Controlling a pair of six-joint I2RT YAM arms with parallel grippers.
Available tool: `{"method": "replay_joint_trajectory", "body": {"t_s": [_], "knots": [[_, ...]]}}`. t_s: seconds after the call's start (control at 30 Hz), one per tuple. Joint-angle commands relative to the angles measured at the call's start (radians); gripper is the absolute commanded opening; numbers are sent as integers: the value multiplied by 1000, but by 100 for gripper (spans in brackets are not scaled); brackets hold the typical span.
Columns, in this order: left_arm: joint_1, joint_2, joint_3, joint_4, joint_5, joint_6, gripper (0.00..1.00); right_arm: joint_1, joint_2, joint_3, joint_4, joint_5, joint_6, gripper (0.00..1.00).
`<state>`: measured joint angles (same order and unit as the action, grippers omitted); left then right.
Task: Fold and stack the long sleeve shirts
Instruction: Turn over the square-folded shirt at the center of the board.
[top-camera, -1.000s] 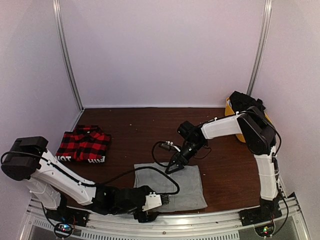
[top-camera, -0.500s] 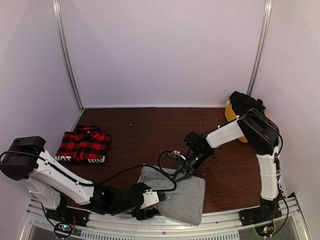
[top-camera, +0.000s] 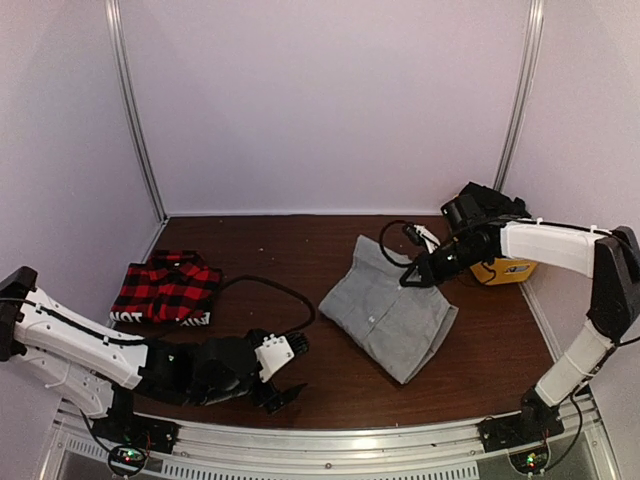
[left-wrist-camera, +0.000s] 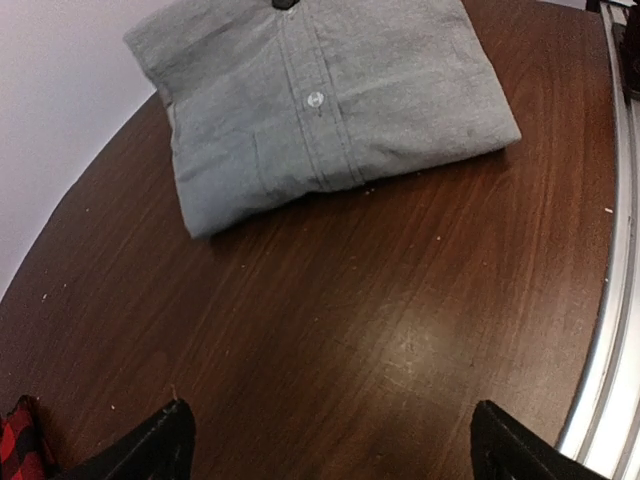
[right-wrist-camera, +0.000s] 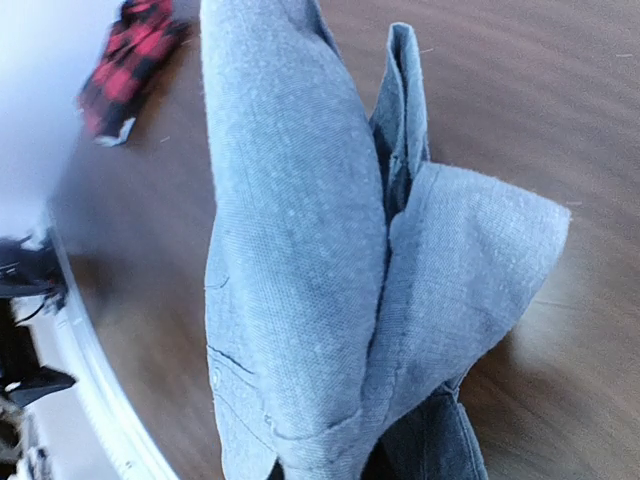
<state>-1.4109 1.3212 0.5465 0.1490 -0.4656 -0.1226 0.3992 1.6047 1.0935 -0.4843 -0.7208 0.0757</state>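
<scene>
While the right tool is clamped shut on the collar edge of the folded grey shirt — which hangs right of centre above the worktop, well apart from the folded plaid shirt at the left — the step, as I judge it, is to carry the grey one back and to the right and lay it down there for more folding. Stay high enough that the folds do not drag open, travel slowly, lay the free end down first. Left tool gapes wide and empty near the front edge — it could steady the trailing end.
</scene>
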Motion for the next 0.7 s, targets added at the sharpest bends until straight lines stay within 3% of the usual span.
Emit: {"method": "replay_joint_trajectory", "body": {"t_s": [0.0,0.27,0.5,0.67], "knots": [[112,-81,58,-66,49,-97,98,2,-91,139,-212,536,68,0],[248,-140,161,-225,40,-185,98,81,-57,335,-425,1109,148,0],[311,-122,198,-293,10,-233,98,296,146,419,-549,1349,328,0],[330,-120,216,-343,-21,-256,98,462,315,484,-624,1386,467,4]]}}
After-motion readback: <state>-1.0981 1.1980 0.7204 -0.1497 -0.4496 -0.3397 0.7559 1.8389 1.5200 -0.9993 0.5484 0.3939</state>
